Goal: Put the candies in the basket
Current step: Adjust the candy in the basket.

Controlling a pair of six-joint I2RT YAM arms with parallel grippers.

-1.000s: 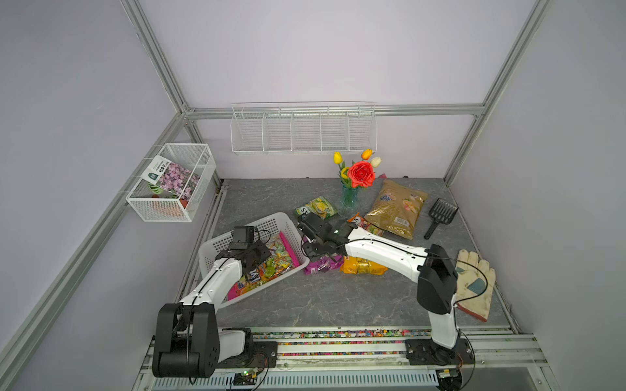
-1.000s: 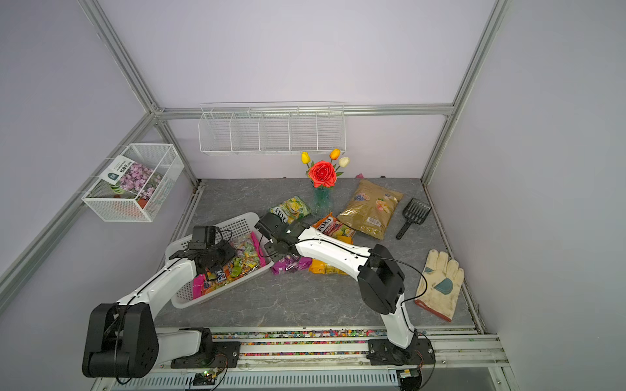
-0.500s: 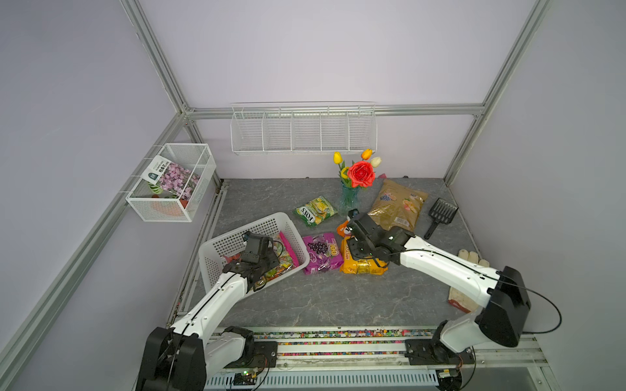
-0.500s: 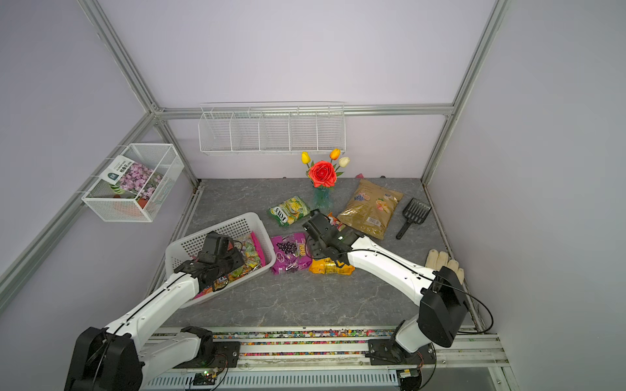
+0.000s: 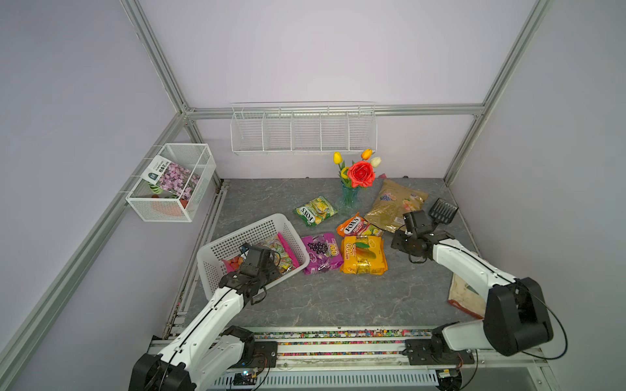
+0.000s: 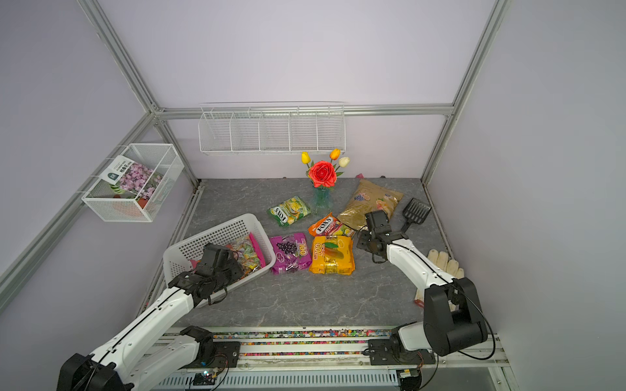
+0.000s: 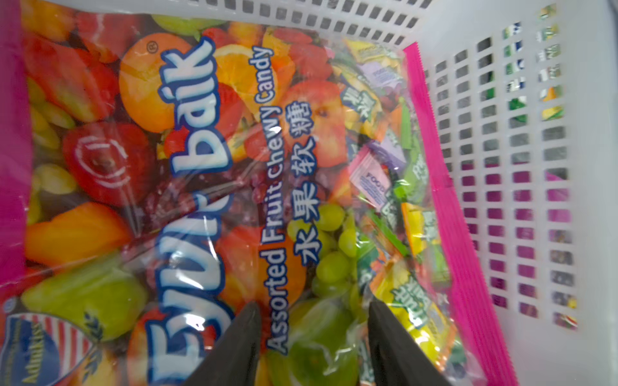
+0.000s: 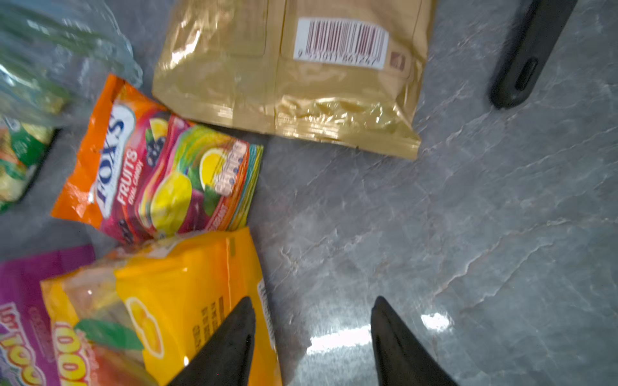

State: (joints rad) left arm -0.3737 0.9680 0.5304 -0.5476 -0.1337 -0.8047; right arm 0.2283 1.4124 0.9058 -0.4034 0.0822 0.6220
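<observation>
Pink candy bag (image 5: pixel 277 252) inside white basket (image 5: pixel 237 237)

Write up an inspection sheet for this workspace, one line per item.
Surface: grey marbled table.
Job's things: pink bag in basket; green bag, orange FOX'S bag, purple bag, mango bag, gold bag on the table.
Clutter: vase, scoop, glove.
Grippers: left gripper open over pink bag; right gripper open, empty.
Cables: loops at the wrists.
Surroundings: wire rack, wire cube.
</observation>
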